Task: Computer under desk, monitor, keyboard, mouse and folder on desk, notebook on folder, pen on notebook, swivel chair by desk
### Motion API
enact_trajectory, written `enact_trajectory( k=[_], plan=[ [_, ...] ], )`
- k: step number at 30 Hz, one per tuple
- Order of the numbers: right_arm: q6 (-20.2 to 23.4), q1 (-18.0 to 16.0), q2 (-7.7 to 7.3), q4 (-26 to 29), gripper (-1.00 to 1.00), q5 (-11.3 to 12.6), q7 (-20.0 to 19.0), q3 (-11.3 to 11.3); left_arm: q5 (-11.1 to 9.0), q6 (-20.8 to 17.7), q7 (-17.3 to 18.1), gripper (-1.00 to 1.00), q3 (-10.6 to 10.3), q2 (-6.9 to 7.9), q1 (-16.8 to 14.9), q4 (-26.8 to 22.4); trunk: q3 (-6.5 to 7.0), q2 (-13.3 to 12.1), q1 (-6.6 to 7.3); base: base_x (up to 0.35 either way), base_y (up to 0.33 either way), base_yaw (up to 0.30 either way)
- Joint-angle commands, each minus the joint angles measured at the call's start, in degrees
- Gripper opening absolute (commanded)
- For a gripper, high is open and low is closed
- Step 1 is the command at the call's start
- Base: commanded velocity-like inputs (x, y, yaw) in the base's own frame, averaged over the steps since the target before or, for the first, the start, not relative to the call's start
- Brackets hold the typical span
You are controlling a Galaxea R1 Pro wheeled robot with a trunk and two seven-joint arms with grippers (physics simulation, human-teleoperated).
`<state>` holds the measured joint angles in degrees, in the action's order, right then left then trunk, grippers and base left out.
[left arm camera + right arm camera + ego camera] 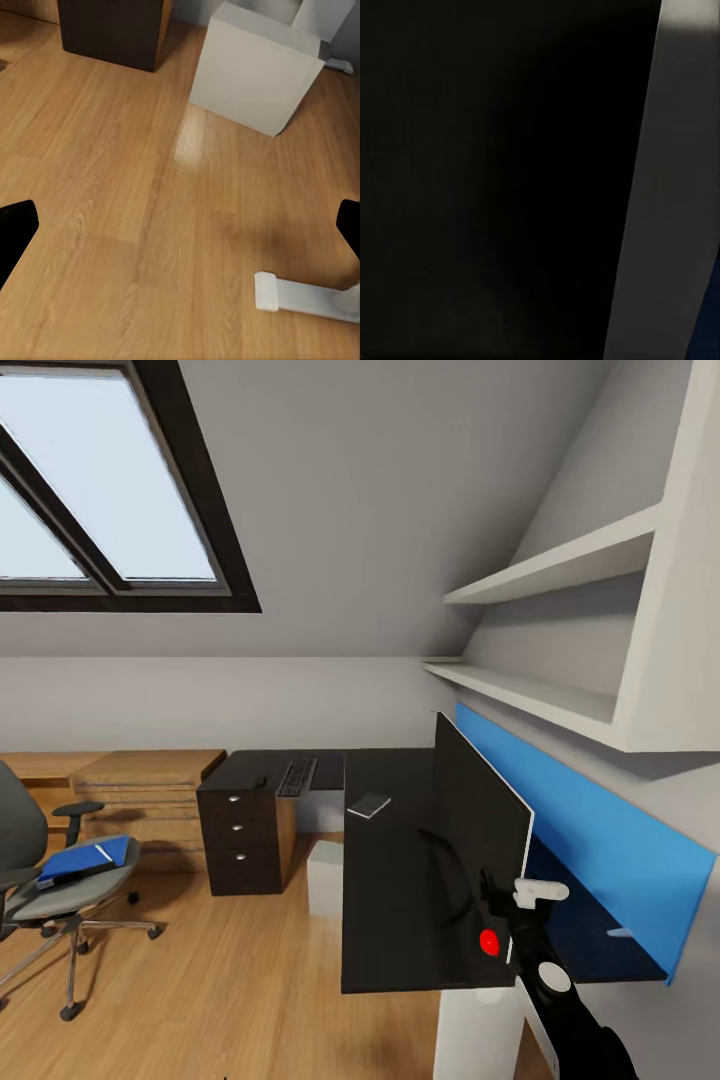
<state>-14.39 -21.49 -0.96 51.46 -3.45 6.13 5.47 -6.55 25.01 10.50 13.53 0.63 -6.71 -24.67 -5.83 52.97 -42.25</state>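
The black desk (390,920) carries the wide black monitor (480,820), seen almost edge-on, its red dot at the near lower corner. My right gripper (512,902) clasps that near end, one finger in front and one behind; the right wrist view is pressed against the monitor's black face (495,180). The keyboard (297,777) and the pale notebook (369,806) lie further back. The grey computer (325,875) (259,71) stands on the floor under the desk. The swivel chair (40,895) at left holds the blue folder (85,860). My left gripper (180,229) hangs open over the floor.
A light wooden drawer cabinet (150,800) stands against the back wall beside the desk's black drawers (240,835). White shelves (560,565) and a blue panel (600,840) line the right wall. A white desk foot (300,296) lies on the wood floor (112,187).
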Motion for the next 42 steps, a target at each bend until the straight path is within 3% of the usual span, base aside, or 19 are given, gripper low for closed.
enact_trajectory(
  k=[1, 42],
  plan=[
    [-0.1, 0.0, -0.01, 0.0, 1.00, -0.3, 0.3, 0.0, -0.6, 0.0, 0.6, 1.00, 0.2, -0.01, -0.1, 0.1, -0.09, 0.1, -0.02, 0.026, 0.000, 0.000],
    [-0.1, 0.0, -0.01, 0.0, 1.00, -0.4, 0.2, 0.0, -0.7, 0.0, 0.6, 1.00, 0.2, -0.01, -0.1, 0.1, -0.09, 0.1, -0.02, -0.020, -0.050, 0.000]
  ],
)
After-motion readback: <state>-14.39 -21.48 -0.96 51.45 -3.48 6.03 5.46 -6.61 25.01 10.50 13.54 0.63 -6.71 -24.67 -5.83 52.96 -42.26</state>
